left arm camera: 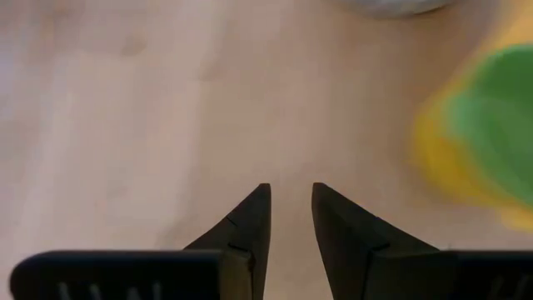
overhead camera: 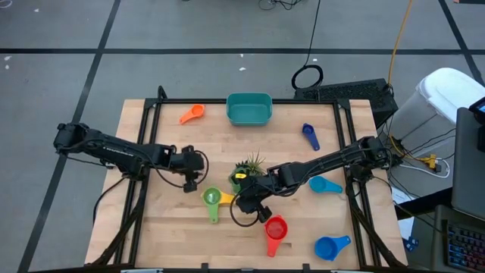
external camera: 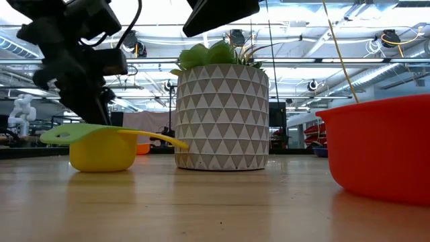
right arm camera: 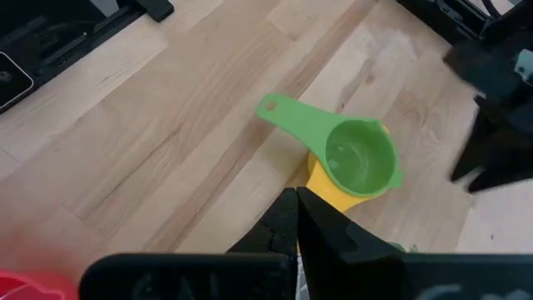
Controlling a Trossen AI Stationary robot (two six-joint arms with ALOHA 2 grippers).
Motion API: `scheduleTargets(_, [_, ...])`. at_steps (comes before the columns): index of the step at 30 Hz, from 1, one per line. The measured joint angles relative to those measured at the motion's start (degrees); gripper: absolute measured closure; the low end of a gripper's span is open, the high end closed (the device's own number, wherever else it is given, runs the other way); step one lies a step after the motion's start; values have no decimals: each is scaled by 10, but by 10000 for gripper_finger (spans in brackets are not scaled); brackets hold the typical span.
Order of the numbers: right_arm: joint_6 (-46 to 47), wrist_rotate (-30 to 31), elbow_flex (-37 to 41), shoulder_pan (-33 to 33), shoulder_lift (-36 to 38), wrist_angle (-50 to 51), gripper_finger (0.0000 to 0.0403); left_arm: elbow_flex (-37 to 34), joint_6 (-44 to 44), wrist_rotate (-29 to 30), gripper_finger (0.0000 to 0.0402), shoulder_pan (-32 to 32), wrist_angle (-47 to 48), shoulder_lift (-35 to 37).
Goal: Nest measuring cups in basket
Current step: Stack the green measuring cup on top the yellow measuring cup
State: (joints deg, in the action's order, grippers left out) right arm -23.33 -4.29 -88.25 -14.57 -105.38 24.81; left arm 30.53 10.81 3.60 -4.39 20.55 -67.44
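A green measuring cup point(overhead camera: 211, 198) sits nested in a yellow one point(external camera: 101, 156) on the table, left of the potted plant point(overhead camera: 248, 168). The teal basket point(overhead camera: 249, 109) stands at the far edge. My left gripper point(left arm camera: 290, 190) hovers just left of the nested pair, open by a narrow gap, with only bare wood between its fingers. My right gripper point(right arm camera: 296, 198) hangs shut above the table to the right of the pair point(right arm camera: 360, 158), holding nothing. Loose on the table lie a red cup point(overhead camera: 276, 227), an orange cup point(overhead camera: 192, 114) and three blue cups point(overhead camera: 326, 184) point(overhead camera: 331, 246) point(overhead camera: 310, 136).
The plant in its white patterned pot point(external camera: 222, 114) stands mid-table between the two arms. The red cup point(external camera: 383, 148) lies close to the near edge. Black frame rails point(overhead camera: 144, 144) run along the table's left and right sides.
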Motion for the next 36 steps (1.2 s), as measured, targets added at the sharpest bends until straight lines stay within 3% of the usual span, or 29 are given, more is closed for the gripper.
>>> scheduleTargets(5, [1,35,0,0,3,5,403,-18,30,-90,309,-23,-85,-25])
scheduleTargets(12, [-2,60,1,11,20,24,403,-18,67,-110,309,-76,-144,-61])
scheduleTargets(15, [1,77,0,19,34,44,403,-18,75,-84,309,-85,-140,-60])
scheduleTargets(20, [17,158,1,30,66,86,403,-18,73,-20,309,-89,-77,-49])
scheduleTargets(28, [85,195,4,64,125,166,403,-17,65,156,309,-74,6,-30])
scheduleTargets(32, [120,255,39,91,162,230,403,-4,46,175,309,-62,-1,-8])
scheduleTargets(36, [186,241,102,119,219,269,403,9,32,175,309,-62,-2,17])
